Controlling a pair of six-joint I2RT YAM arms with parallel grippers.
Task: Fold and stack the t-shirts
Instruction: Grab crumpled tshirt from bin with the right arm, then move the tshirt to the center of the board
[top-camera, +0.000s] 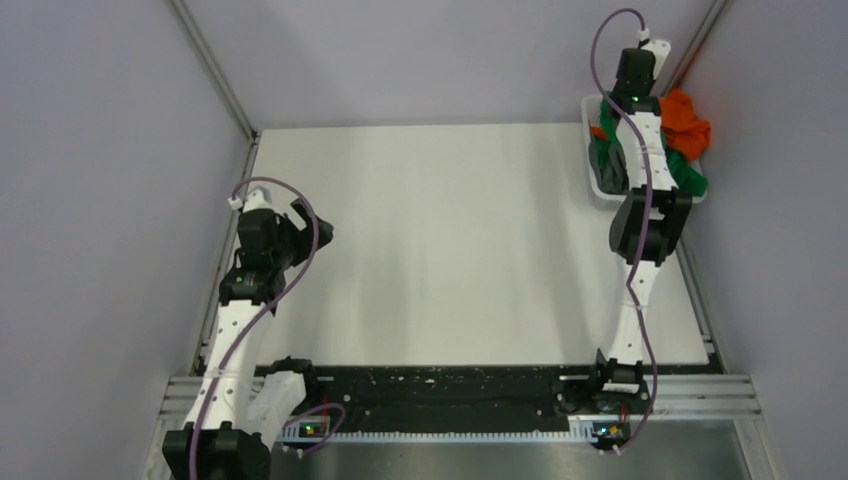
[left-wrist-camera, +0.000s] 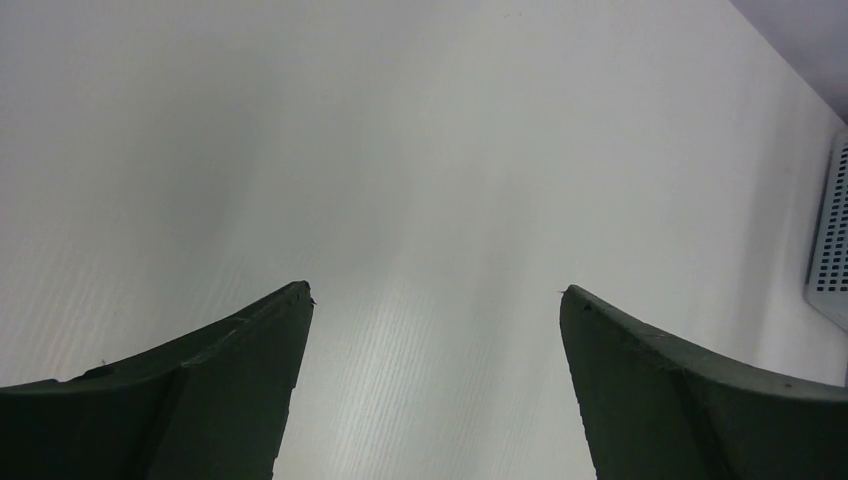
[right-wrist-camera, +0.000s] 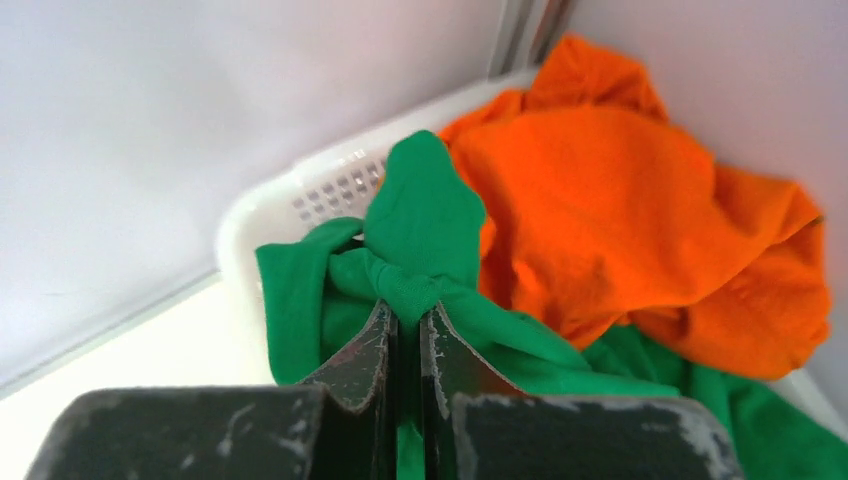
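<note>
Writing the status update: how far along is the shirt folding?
Done: nothing yet; no folded shirt or stack shows on the table. In hand: the right gripper is shut on a bunch of the green t-shirt, which lies in the basket with the orange t-shirt. The left gripper hangs open over bare table. Left: pulling out, folding and stacking every shirt.

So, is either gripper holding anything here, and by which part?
The right gripper is shut on a bunched fold of the green t-shirt, at the basket. The left gripper is open, holding nothing.
</note>
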